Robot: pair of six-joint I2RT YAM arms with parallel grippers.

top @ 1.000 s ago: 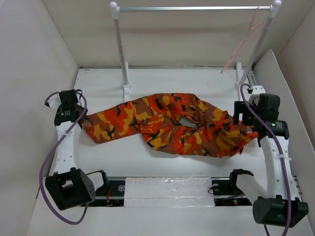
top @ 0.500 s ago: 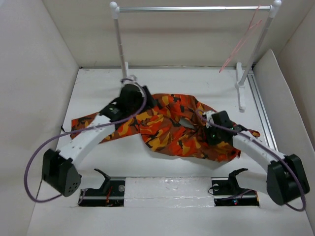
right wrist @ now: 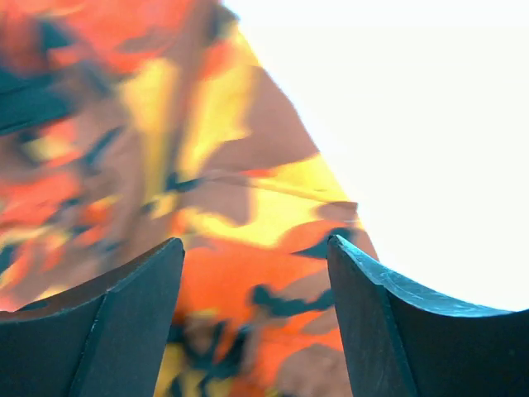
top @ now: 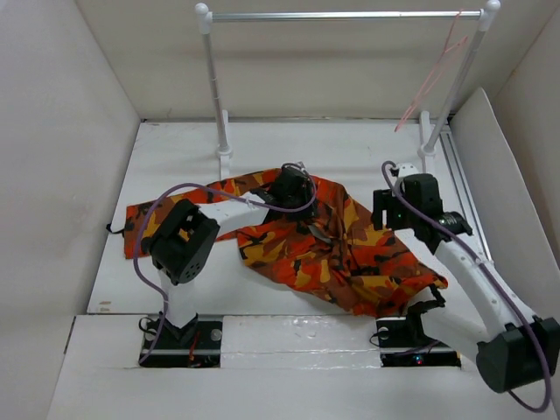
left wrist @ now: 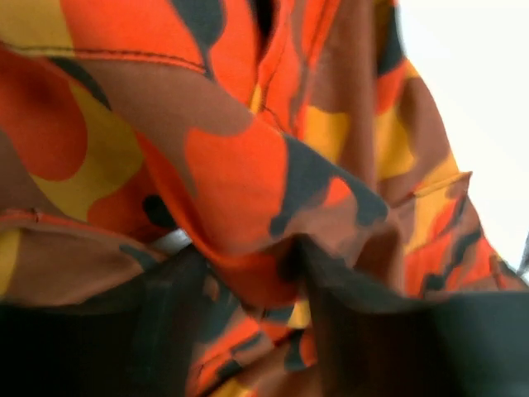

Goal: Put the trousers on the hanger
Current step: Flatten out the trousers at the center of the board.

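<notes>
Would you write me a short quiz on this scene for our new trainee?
1. True or false: the trousers already hang on the hanger.
2. Where is the hanger? A) at the rail's right end B) at the rail's left end C) under the trousers
3. Which gripper is plainly open, with nothing between its fingers?
Key: 1 false; 2 A; 3 the right gripper.
</notes>
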